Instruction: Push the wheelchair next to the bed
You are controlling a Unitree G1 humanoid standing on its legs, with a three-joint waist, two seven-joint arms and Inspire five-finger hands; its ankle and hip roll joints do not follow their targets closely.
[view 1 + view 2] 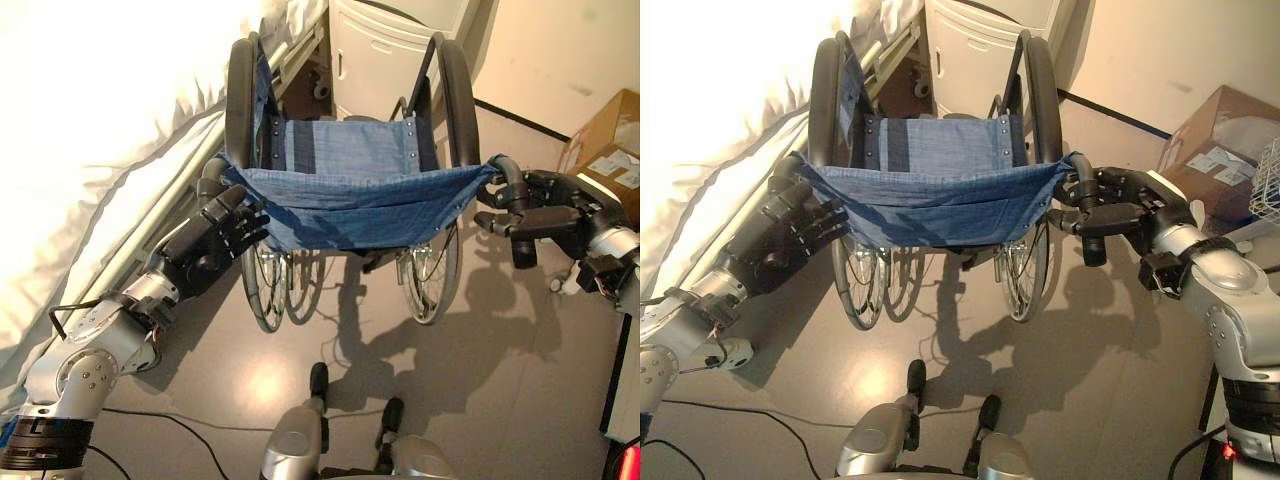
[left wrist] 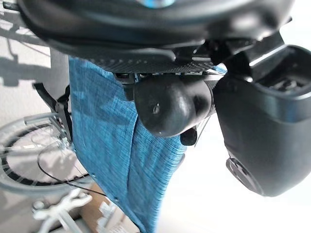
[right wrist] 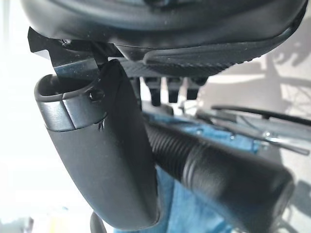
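Observation:
The wheelchair (image 1: 350,190) has a blue denim back and stands facing away from me, its left wheel close beside the white bed (image 1: 100,130). My left hand (image 1: 210,245) is at the chair's left push handle (image 2: 170,104). The handle's rounded end rests against the palm, and the fingers lie relaxed under it against the denim. My right hand (image 1: 555,210) is at the right push handle (image 3: 218,170). Its ribbed grip runs between the thumb (image 3: 102,160) and the open fingers.
A white cabinet (image 1: 385,50) stands just beyond the wheelchair at the head of the bed. A cardboard box (image 1: 610,140) sits on the floor to the right, with a wire basket (image 1: 1265,180) near it. Bare grey floor lies behind the chair.

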